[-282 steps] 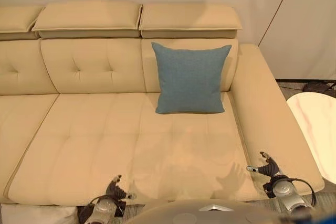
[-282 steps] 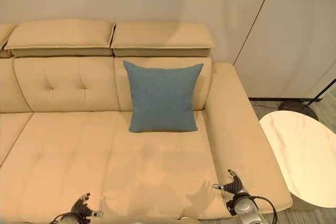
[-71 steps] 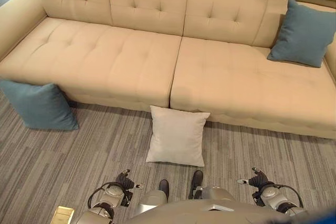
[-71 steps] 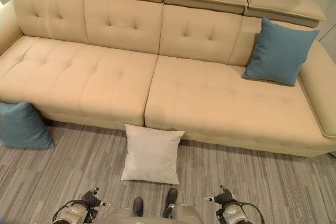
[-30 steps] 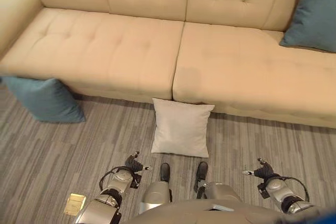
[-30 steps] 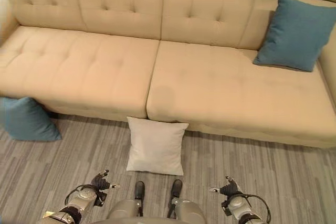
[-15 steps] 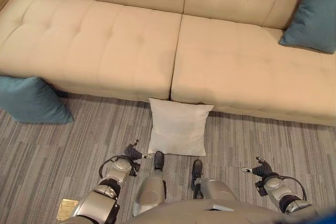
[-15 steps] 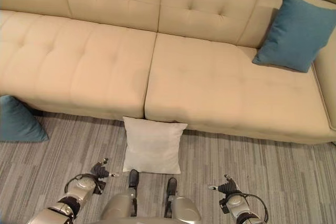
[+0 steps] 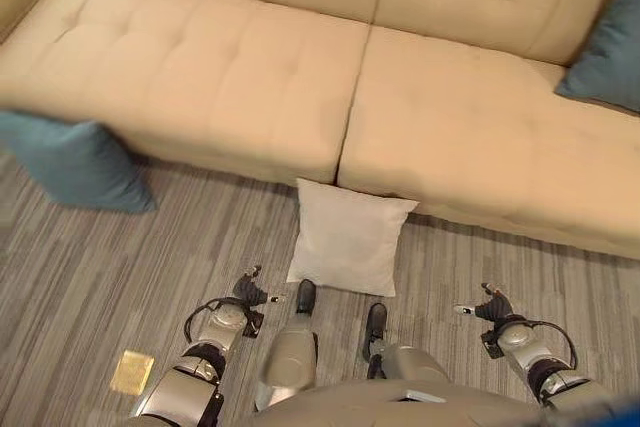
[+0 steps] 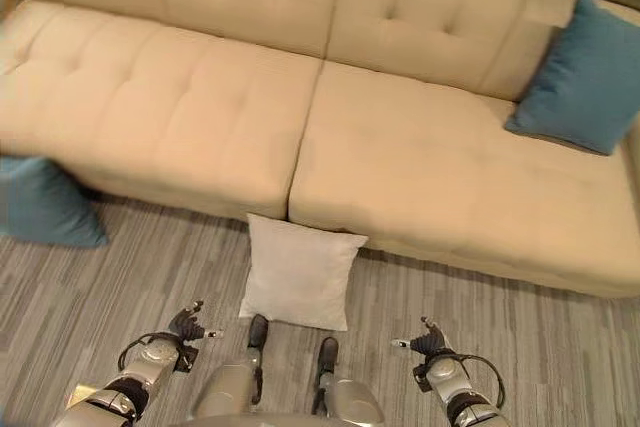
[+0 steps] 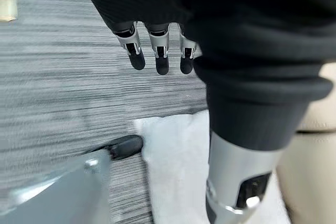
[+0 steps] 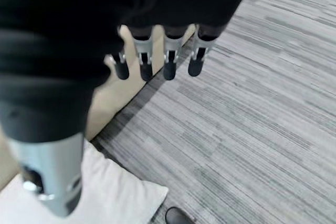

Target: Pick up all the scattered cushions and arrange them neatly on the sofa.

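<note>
White cushion [image 9: 349, 238] lay on floor against sofa [image 9: 300, 77], blue cushion [image 9: 75, 160] at 10 o'clock, left hand [image 9: 247, 292] and right hand [image 9: 491, 304] loosely spread, empty.

eye views: sofa [image 9: 250, 77] and white cushion [image 9: 347, 237] seen from above, shared | wrist views: carpet [image 12: 252, 119] viewed closely past own fingertips [image 11: 161, 65]

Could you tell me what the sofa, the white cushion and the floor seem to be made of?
The sofa: smooth beige leather or leatherette, judging by its tufted, faintly glossy panels. The white cushion: matte woven fabric, apparently, soft and slightly sagging. The floor: grey striped low-pile carpet, perhaps vinyl; the look leaves it open.
</note>
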Controlling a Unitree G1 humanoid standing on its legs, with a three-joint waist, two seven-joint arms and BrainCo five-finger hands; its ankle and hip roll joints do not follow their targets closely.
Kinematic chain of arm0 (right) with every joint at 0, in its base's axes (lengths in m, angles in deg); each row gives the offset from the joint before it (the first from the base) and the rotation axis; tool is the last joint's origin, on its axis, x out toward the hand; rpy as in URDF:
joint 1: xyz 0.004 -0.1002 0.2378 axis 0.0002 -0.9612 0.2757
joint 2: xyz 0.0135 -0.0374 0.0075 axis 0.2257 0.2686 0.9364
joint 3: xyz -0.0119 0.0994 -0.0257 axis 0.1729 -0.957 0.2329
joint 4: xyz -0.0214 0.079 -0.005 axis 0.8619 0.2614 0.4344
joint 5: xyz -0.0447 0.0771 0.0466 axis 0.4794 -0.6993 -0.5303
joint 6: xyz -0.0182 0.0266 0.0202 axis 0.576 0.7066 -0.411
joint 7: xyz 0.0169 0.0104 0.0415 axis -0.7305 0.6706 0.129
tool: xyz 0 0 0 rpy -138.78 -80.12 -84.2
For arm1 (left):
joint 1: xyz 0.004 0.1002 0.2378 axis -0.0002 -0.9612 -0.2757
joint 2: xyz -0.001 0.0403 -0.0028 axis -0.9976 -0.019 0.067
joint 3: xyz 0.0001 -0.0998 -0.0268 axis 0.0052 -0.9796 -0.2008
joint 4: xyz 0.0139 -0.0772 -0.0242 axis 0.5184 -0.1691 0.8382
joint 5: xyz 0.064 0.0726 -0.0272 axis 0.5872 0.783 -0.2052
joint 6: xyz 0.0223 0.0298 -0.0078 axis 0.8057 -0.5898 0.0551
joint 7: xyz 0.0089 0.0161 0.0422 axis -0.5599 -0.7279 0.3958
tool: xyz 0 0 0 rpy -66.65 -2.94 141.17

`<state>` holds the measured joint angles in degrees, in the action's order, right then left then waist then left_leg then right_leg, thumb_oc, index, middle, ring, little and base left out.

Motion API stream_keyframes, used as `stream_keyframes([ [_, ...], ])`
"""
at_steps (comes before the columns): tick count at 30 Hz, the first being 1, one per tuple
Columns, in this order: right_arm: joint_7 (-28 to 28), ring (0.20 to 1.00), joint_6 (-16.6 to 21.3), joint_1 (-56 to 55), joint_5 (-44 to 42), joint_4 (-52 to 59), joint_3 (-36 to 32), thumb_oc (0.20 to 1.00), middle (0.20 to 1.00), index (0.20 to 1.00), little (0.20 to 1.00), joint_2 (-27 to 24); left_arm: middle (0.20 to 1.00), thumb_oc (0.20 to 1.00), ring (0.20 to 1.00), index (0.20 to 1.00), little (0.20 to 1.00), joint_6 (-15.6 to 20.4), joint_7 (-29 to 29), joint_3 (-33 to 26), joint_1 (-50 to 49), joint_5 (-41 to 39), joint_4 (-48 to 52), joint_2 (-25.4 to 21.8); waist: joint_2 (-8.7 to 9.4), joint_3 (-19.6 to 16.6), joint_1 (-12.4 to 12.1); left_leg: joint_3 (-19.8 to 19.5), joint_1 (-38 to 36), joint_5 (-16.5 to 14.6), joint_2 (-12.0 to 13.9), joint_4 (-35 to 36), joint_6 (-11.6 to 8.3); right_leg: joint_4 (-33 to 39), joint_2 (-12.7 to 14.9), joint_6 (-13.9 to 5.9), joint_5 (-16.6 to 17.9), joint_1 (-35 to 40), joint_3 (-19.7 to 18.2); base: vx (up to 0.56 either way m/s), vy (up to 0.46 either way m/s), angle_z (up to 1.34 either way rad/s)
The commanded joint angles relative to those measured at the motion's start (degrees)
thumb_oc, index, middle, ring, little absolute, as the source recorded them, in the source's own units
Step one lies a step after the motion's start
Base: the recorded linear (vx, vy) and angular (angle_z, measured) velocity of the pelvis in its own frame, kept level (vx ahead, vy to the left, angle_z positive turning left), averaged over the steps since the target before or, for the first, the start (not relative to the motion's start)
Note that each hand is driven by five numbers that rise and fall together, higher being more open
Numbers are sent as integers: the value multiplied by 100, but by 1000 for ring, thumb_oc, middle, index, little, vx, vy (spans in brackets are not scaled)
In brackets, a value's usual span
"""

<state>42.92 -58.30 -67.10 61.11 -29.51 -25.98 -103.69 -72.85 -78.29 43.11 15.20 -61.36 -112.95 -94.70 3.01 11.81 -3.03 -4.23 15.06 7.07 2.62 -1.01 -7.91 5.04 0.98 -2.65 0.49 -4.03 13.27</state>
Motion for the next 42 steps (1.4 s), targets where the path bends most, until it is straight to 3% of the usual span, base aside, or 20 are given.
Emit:
stream_keyframes([
  [1, 97, 1000, 71, -124, -110, 117, 4, 1000, 1000, 1000, 1000, -252, 1000, 1000, 1000, 1000, 1000, 84, -60, 34, 102, -180, -198, 29, 248, -139, 140, 260, 123, -571, -12, -411, 331, -508, 544, -420, -259, -201, -143, 28, 88, 55],
  [5, 16, 1000, 12, -124, -83, -52, 44, 1000, 1000, 1000, 1000, -53, 1000, 1000, 1000, 1000, 1000, 79, -40, -8, 136, -100, -235, -10, 285, -261, 164, 454, -57, -732, -88, -297, 452, -662, 759, -574, -180, -249, -197, 82, 184, 6],
  [14, 140, 1000, 40, -21, -257, 8, -13, 1000, 1000, 1000, 1000, 4, 1000, 1000, 1000, 1000, 1000, 139, 117, -125, 197, -284, -182, -143, 377, -101, 71, 612, 151, -823, -90, -456, 481, -689, 846, -619, -59, -524, -247, -40, 23, -17],
  [15, 351, 1000, 63, 171, -468, 60, -152, 1000, 1000, 1000, 1000, -36, 1000, 1000, 1000, 1000, 1000, 239, 312, -122, 433, -574, -22, -191, 324, 127, 129, 667, 531, -799, -112, -633, 476, -899, 863, -574, -11, -990, -290, -161, -7, -6],
  [18, 489, 1000, 48, 416, -659, 41, -181, 1000, 1000, 1000, 1000, -154, 1000, 1000, 1000, 1000, 1000, 315, 327, -186, 917, -968, -50, -527, 263, 158, 203, 737, 824, -814, -84, -831, 472, -1125, 889, -552, -1, -1355, -367, -154, 35, -19],
  [19, 572, 1000, 55, 630, -777, 52, -170, 1000, 1000, 1000, 1000, -90, 1000, 1000, 1000, 1000, 1000, 391, 377, -17, 919, -1265, 134, -151, 222, 262, 250, 736, 1279, -809, -72, -1096, 502, -1449, 921, -502, 4, -1883, -387, -133, -30, -33],
  [21, 872, 1000, 150, 1001, -936, 223, -121, 1000, 1000, 1000, 1000, -108, 1000, 1000, 1000, 1000, 1000, 512, 672, 155, 1499, -1627, 198, -87, 149, 384, 320, 728, 1863, -977, -10, -1496, 474, -1941, 961, -483, -195, -2574, -463, -152, -27, -20],
  [25, 1245, 1000, 226, 1706, -1208, 317, -90, 1000, 1000, 1000, 1000, -231, 1000, 1000, 1000, 1000, 1000, 614, 1016, 307, 2194, -1870, 348, -254, -12, 465, 397, 685, 2879, -946, 74, -1924, 481, -2511, 1054, -423, -255, -3646, -557, -100, 11, -9],
  [32, 1837, 1000, 486, 2986, -1644, 362, -69, 1000, 1000, 1000, 1000, -431, 1000, 1000, 1000, 1000, 1000, 631, 1618, 573, 3480, -1689, 385, -539, -142, 630, 496, 637, 4250, -979, 123, -2505, 491, -3248, 1106, -405, -402, -5119, -764, -42, 12, -4],
  [42, 1983, 1000, 648, 3682, -1948, 331, 48, 1000, 1000, 1000, 1000, -428, 1000, 1000, 1000, 1000, 1000, 594, 1809, 615, 4160, -1690, 308, -573, -88, 577, 554, 555, 5146, -1139, 60, -2864, 559, -3724, 1082, -387, -573, -6071, -882, 48, 4, 3],
])
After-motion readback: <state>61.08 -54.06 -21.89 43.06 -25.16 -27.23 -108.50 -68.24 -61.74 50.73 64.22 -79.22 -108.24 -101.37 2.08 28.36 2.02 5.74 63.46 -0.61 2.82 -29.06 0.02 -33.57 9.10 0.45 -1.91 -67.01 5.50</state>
